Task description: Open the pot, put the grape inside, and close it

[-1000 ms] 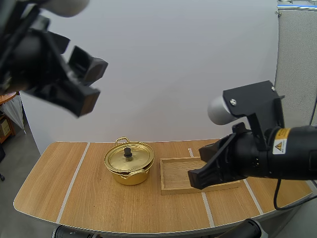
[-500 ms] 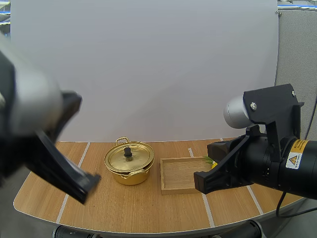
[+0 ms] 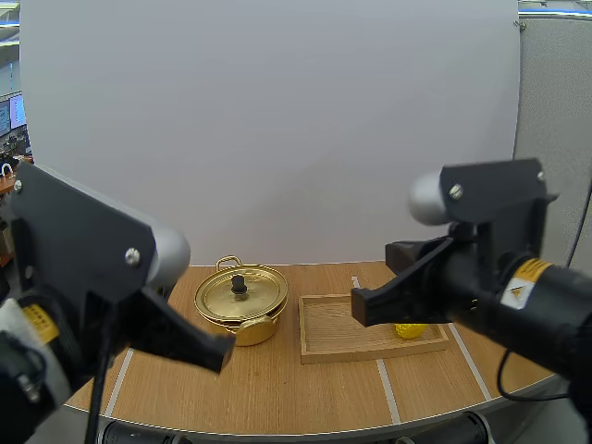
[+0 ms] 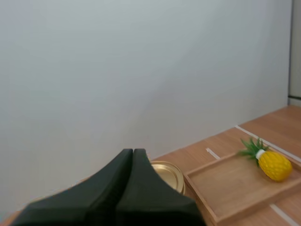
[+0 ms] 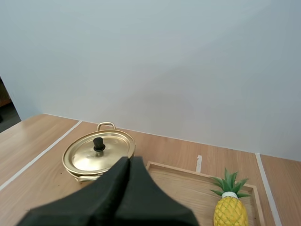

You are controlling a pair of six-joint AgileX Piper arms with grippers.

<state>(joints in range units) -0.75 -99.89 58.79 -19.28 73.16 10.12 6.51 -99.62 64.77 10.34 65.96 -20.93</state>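
While our left end effector (image 4: 133, 153) and right end effector (image 5: 129, 160) sit clenched empty, we list: gold pot (image 3: 244, 329), black-knobbed lid (image 3: 255, 298) on, on the bench (image 3: 305, 393); yellow pineapple (image 5: 229, 212), green crown, in the wooden tray (image 3: 328, 333)

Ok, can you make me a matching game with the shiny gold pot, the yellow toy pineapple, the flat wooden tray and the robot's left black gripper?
Things:
1. shiny gold metal pot
2. yellow toy pineapple with green leaves
3. flat wooden tray
4. left gripper

States:
A. shut, holding nothing
B. beside the pot
C. has its lid on
D. inside the tray

Pairs: 1-C, 2-D, 3-B, 4-A.
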